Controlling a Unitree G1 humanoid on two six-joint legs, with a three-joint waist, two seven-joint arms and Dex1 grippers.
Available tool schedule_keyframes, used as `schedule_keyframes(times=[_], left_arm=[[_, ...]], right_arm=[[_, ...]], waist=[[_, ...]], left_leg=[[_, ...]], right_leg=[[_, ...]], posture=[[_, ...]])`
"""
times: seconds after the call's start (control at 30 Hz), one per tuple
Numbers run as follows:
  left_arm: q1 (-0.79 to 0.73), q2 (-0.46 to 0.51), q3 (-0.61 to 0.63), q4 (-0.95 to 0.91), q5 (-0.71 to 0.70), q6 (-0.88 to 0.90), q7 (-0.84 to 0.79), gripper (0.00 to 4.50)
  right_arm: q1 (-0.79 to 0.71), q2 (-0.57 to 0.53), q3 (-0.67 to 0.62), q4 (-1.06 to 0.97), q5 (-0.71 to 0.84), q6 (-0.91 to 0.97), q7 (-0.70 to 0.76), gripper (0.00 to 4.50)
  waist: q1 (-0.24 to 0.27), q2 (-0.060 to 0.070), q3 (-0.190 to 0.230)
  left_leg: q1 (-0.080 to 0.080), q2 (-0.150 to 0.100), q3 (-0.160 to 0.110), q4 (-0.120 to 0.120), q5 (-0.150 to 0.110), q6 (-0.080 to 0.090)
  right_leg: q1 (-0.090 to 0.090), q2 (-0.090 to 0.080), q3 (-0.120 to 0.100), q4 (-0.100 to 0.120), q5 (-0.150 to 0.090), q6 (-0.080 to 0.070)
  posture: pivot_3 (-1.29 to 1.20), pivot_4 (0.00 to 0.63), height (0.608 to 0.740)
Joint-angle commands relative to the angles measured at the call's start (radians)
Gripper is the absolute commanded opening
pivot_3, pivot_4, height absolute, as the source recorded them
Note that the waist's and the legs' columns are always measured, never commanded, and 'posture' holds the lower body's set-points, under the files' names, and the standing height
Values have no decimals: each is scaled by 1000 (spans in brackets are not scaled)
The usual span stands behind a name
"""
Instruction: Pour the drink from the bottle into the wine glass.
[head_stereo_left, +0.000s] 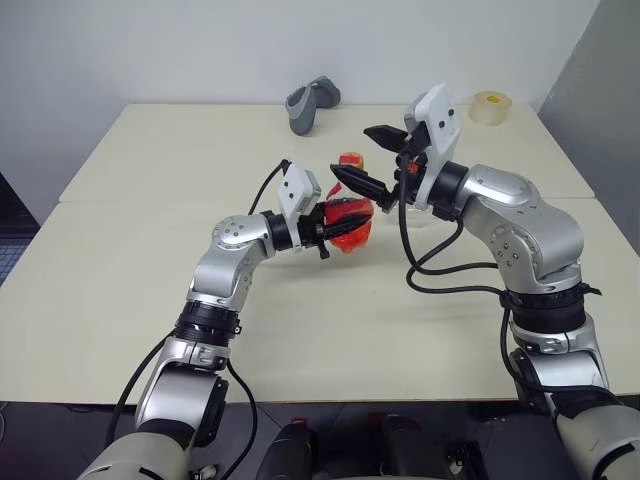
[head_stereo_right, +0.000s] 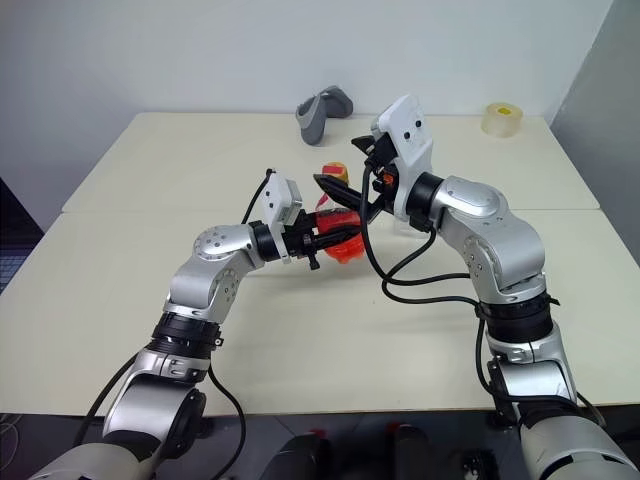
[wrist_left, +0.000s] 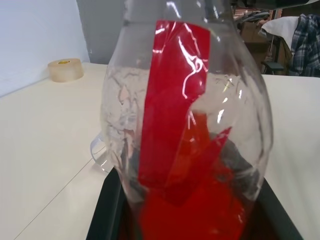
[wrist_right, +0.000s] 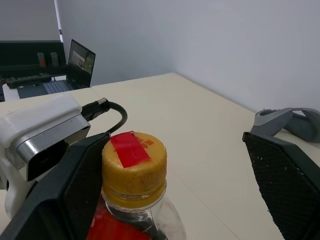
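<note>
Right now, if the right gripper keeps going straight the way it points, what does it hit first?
The cap of the bottle that the left gripper holds. The right gripper has its jaws open on either side of the cap, so it would likely close in around the cap; exact depth is unclear.

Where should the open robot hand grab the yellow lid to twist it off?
Best around the ridged side wall of the cap, one finger each side, coming level toward the cap as the right gripper is. The cap is round and stands clear above the bottle, which the left gripper holds by its body.
</note>
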Motion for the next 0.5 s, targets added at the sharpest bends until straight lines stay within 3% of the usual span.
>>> schedule_keyframes(times=[0.03, 0.33, 0.5], left_arm=[[-29, -2, 19, -35, -12, -34, -6, 1186], [-21, 4, 22, -39, -12, -34, -7, 1186], [-26, 1, 20, -32, -11, -36, -10, 1157]], right_arm=[[-12, -33, -47, -43, 3, 5, -4, 4500], [84, -162, -117, -123, 53, 67, 21, 4500], [134, -159, -152, -173, 144, 109, 48, 4500]], waist=[[0, 0, 0], [2, 0, 0], [-2, 0, 0]], left_leg=[[0, 0, 0, 0, 0, 0], [0, 0, 0, 0, 0, 0], [0, 0, 1, 0, 0, 0]], right_leg=[[0, 0, 0, 0, 0, 0], [0, 0, 0, 0, 0, 0], [0, 0, 0, 0, 0, 0]], posture=[[0, 150, 740], [0, 150, 740], [0, 150, 740]])
